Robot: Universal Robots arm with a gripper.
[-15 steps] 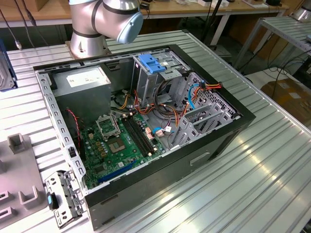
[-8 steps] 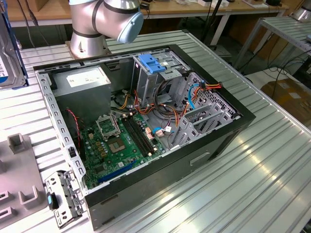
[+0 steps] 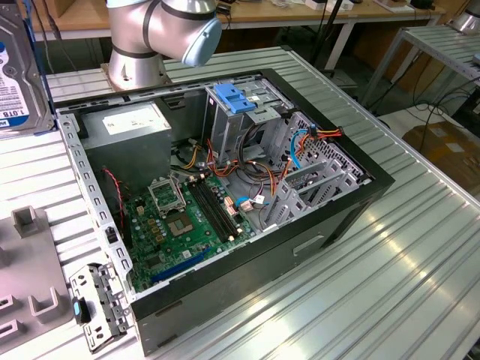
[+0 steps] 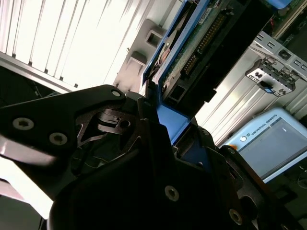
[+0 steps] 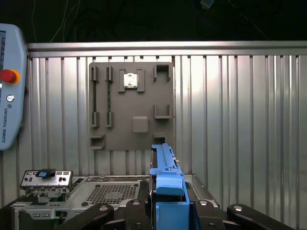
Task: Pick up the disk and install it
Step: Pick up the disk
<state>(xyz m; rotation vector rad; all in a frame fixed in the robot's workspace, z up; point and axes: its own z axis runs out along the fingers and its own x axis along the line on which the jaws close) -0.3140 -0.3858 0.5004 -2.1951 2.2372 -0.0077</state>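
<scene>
Tool [image 5: 168, 211] clamped on the disk [image 5: 166, 175] by its edges, well clear of the open case [image 3: 330, 225].

A ribbed metal table [image 3: 390, 285] fronts a wooden workbench [image 3: 277, 15], with cables [image 3: 328, 41] hanging underneath.

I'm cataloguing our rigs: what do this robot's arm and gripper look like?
The robot arm is rounded silver-grey metal with a pale blue joint cap. The gripper is matte black and angular, its plates fastened by small silver screws.
</scene>
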